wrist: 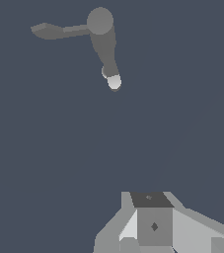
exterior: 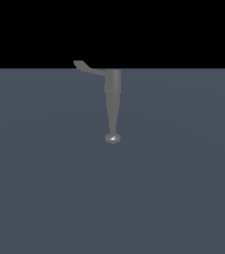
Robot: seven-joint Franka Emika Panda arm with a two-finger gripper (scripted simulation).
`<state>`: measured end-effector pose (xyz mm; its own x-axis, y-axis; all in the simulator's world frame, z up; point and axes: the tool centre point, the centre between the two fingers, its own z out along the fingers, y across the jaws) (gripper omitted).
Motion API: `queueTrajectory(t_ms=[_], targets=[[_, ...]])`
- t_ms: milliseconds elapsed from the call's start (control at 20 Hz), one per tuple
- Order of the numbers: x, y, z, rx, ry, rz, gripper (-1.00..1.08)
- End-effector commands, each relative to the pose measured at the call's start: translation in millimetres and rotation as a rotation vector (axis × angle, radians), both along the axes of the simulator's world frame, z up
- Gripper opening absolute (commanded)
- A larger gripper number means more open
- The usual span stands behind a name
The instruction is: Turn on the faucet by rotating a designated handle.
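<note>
Since my pincer [wrist: 153, 237] hangs well apart from the faucet [wrist: 103, 44], the handle [wrist: 59, 31] lies untouched ahead; whether its jaws are parted, I cannot tell.

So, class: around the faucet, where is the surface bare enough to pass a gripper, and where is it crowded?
Bare floor surrounds the faucet in front and to both sides in the exterior view. The only crowded spot is the angle between handle and spout. The wrist view shows open ground between the gripper and the fixture.
</note>
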<state>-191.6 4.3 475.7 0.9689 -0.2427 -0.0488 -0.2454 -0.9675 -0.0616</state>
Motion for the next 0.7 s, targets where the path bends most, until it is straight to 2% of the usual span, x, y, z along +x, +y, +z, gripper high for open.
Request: queueTrajectory(t_ms=[0, 650], targets=[[15, 3, -2, 0.015, 0.007, -0.059, -1.00], [97, 18, -27, 0.055, 0.056, -0.386, -1.00]])
